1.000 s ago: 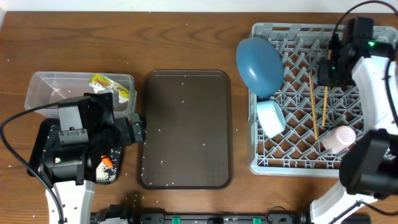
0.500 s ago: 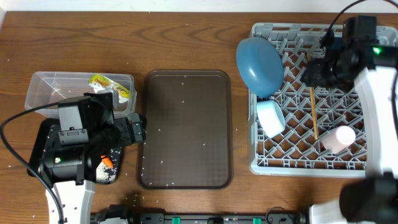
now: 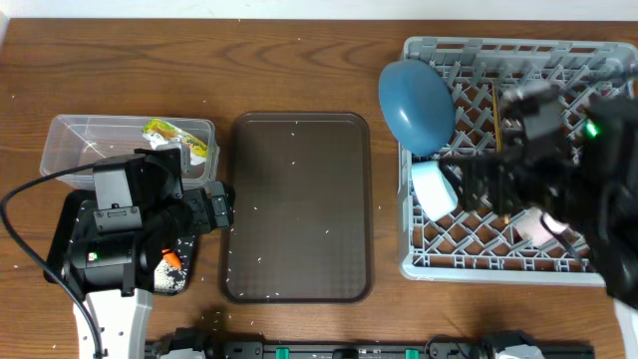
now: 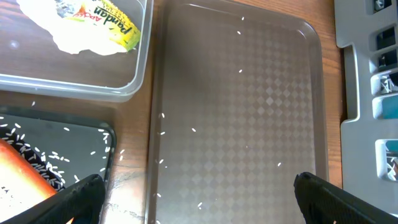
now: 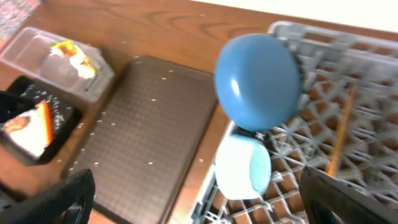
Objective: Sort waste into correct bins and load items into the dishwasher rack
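Note:
The grey dishwasher rack (image 3: 498, 45) on the right holds a blue plate (image 3: 416, 105) standing on edge, a light blue cup (image 3: 435, 189) on its side, chopsticks (image 3: 495, 115) and a pink cup (image 3: 546, 221) half hidden by my right arm. My right gripper (image 5: 199, 205) hangs open and empty above the cup (image 5: 242, 165), blurred in the overhead view. My left gripper (image 4: 199, 202) is open and empty over the left edge of the brown tray (image 4: 249, 112). A yellow-green packet (image 3: 174, 140) lies in the clear tub (image 3: 90, 135). A carrot (image 3: 171, 260) and rice sit in the black tray (image 4: 62, 134).
The brown serving tray (image 3: 299, 199), dotted with rice grains, lies between the bins and the rack. My left arm covers most of the black tray in the overhead view. A strip of bare wood runs along the back of the table.
My right gripper went from shut to open and rose from the rack's back middle toward its left side. The chopsticks stay in the rack. The left arm has not moved.

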